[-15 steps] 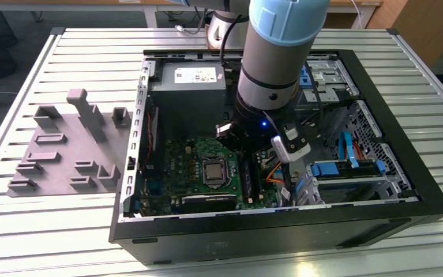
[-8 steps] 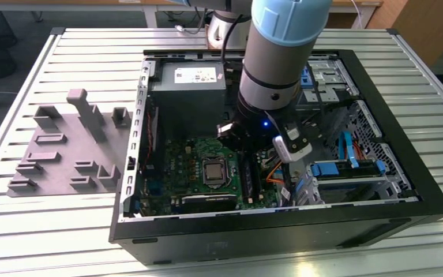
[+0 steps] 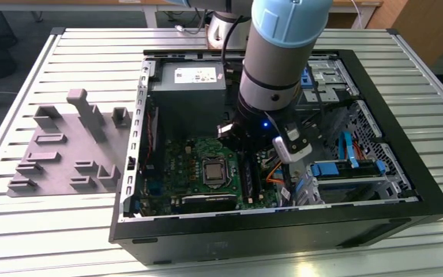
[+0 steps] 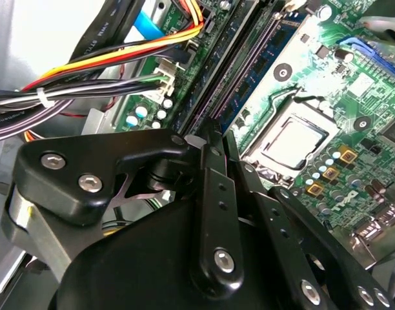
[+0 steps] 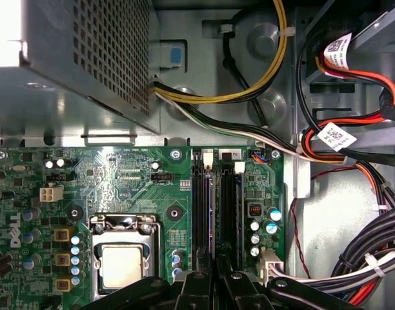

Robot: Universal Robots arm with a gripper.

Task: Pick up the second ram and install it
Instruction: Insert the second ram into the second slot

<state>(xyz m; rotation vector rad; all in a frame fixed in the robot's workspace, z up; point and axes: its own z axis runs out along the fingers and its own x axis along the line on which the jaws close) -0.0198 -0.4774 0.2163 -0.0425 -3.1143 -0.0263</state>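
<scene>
We see end effector [image 5: 215, 268] clenched on second ram [image 5: 215, 213], standing in slot between black memory slots [image 5: 201, 206] on motherboard [image 5: 133, 187]. We think: keep stick straight, push evenly down.

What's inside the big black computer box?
Inside the computer case lies a green motherboard with a silver processor, long black memory slots, a grey power supply and colourful cables. The robot arm covers part of the middle.

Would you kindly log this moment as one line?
stage: RAM install | hand: over memory slots, inside PC case | grey tray: outside case
</scene>
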